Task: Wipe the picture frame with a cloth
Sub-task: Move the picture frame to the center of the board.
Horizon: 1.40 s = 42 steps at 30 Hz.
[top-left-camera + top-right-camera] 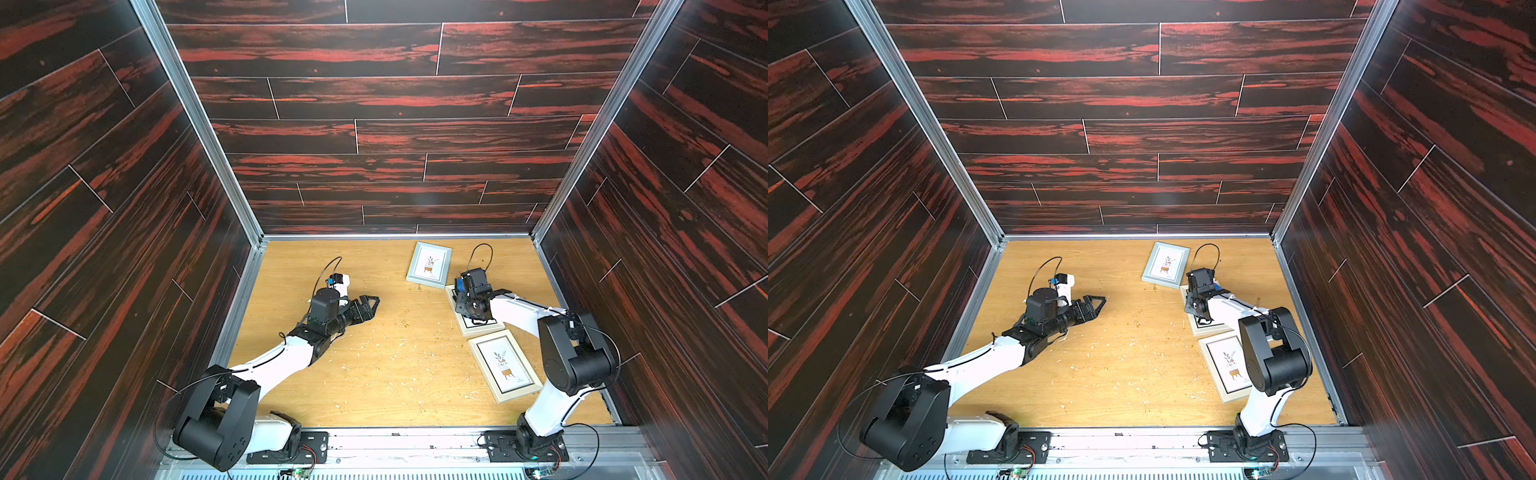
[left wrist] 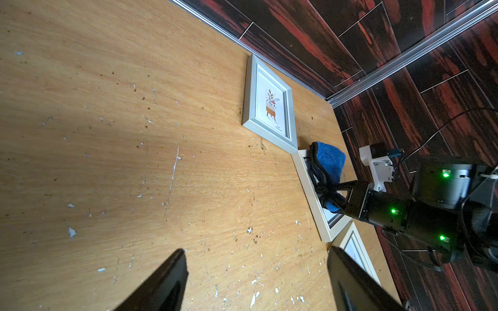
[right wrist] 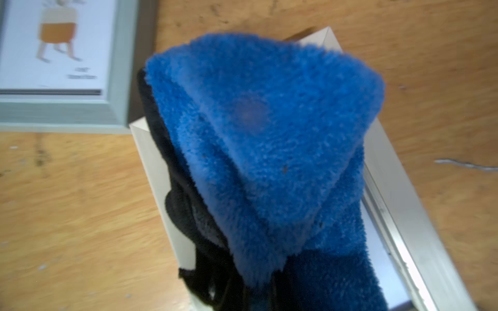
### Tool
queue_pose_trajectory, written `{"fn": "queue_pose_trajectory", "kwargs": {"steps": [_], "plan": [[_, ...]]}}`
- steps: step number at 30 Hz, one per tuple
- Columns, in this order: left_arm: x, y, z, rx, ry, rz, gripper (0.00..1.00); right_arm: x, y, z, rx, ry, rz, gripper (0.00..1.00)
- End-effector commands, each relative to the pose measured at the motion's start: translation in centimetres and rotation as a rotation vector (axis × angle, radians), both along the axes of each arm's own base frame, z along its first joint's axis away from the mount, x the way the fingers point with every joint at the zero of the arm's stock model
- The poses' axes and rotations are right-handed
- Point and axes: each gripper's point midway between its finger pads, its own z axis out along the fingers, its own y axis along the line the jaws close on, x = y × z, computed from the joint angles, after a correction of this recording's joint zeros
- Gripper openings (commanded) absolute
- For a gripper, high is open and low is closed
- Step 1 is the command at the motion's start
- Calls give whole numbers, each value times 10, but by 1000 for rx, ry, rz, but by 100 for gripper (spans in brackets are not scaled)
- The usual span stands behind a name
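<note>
On the right half of the worktop (image 1: pixel 374 374), in a row from far edge towards near right corner: far frame (image 1: pixel 429 264), middle frame (image 2: pixel 311 194) at its corner, near frame (image 1: pixel 505 365) just beside. On the middle frame, cloth (image 2: pixel 330 161), in the right hand (image 2: pixel 334 196). Over the left half, well apart, left hand (image 1: pixel 370 305).

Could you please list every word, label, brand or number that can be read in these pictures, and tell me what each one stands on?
Nothing here is legible.
Grey-blue frame: small caption lines under the potted plant print, too blurred to read.
Cream frame: tiny caption under its plant print, too small to read.
White frame: its picture is mostly covered by the cloth; no text shows.
</note>
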Motion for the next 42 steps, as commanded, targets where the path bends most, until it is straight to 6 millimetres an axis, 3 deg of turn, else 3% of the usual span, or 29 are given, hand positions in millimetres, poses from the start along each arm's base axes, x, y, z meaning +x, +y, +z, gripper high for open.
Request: {"fn": "queue_pose_trajectory", "kwargs": {"steps": [1, 14, 17, 23, 26, 30, 42], "plan": [[5, 5, -8, 45, 17, 19, 84, -54, 44, -45, 116, 213, 113, 0], [2, 4, -56, 192, 219, -39, 71, -106, 162, -7, 259, 209, 305, 0], [-4, -5, -62, 188, 242, -70, 68, -107, 175, 9, 258, 187, 326, 0], [-27, -38, -72, 228, 274, -159, 61, -80, 139, 37, 105, 81, 298, 0], [-36, -55, -76, 235, 285, -191, 58, -76, 137, 41, 79, 67, 356, 0], [-39, -69, -83, 233, 307, -205, 55, -81, 139, 36, 62, 81, 426, 0], [-29, -80, -106, 287, 358, -194, 44, -89, 104, 21, -130, 108, 440, 0]]}}
